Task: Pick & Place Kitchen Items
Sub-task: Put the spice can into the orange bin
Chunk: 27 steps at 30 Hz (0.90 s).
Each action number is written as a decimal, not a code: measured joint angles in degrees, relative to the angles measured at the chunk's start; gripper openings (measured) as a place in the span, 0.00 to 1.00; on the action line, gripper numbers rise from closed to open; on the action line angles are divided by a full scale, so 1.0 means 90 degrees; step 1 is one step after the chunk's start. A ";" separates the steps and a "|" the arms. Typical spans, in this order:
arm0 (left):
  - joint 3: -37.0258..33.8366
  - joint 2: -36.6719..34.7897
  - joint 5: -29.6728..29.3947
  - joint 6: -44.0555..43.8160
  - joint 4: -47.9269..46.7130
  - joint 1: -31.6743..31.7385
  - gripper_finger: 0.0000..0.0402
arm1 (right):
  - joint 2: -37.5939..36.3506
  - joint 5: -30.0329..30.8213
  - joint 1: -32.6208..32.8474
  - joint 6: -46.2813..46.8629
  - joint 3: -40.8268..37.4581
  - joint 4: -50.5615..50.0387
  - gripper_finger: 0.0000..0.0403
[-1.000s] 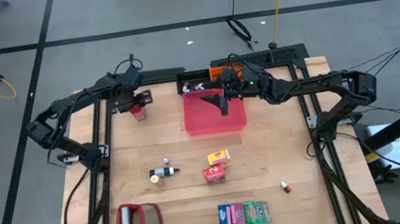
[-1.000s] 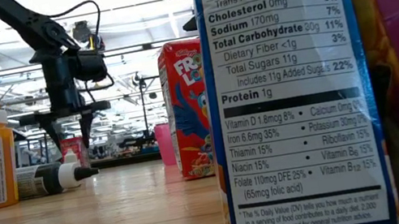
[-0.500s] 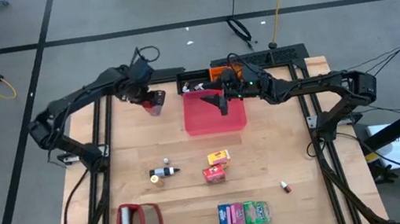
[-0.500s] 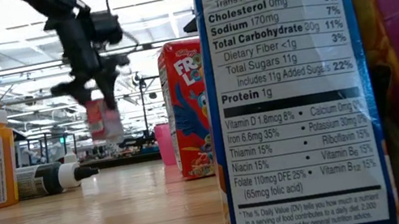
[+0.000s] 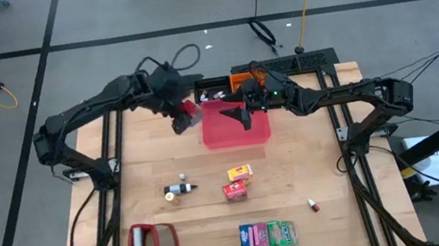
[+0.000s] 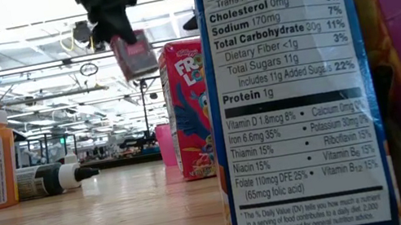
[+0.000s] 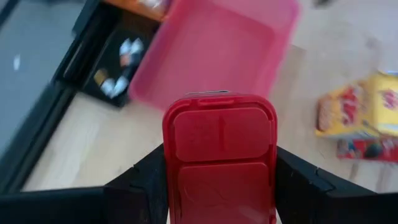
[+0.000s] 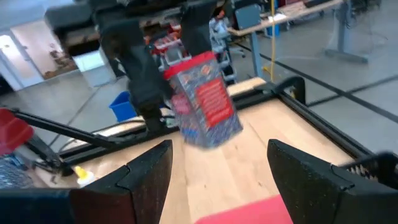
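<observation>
Red-lidded container (image 7: 219, 155) clamped in left gripper (image 5: 180, 114), carried aloft just beside pink tray (image 5: 236, 127), likely for handover to right gripper. Right gripper (image 5: 247, 117) open, empty, above tray, waiting.

Both arms are built of slim matte-black links joined by thicker rounded black joint housings. Thin black cables run along them, and one loops free above the wrist of the left arm (image 5: 103, 101). The right arm (image 5: 346, 93) carries a small green light near its wrist block. The left tool (image 7: 219, 180) has two broad, angular black fingers with flat faceted faces. The right tool (image 8: 217, 180) shows the same dark wedge-shaped fingers, their surfaces faintly textured.
</observation>
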 joint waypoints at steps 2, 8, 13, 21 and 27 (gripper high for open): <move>0.0023 0.0000 -0.0121 0.0211 0.0113 -0.0265 0.51 | 0.0000 -0.0114 0.0041 0.0002 0.0000 0.0166 0.63; 0.0023 0.0000 -0.0276 0.0483 0.0826 -0.0852 0.51 | 0.0000 -0.0177 0.0337 -0.0163 0.0000 0.0482 0.63; 0.0025 0.0000 -0.0343 0.0547 0.1263 -0.1138 0.51 | 0.0000 -0.0235 0.0612 -0.0633 0.0000 0.0451 0.63; 0.0025 0.0002 -0.0225 0.0472 0.1325 -0.1519 0.51 | 0.0000 -0.0121 0.0748 -0.0830 -0.0002 0.0477 0.63; 0.0025 0.0002 -0.0270 0.0472 0.1382 -0.1708 0.51 | 0.0000 -0.0104 0.0893 -0.0855 -0.0002 0.0547 0.63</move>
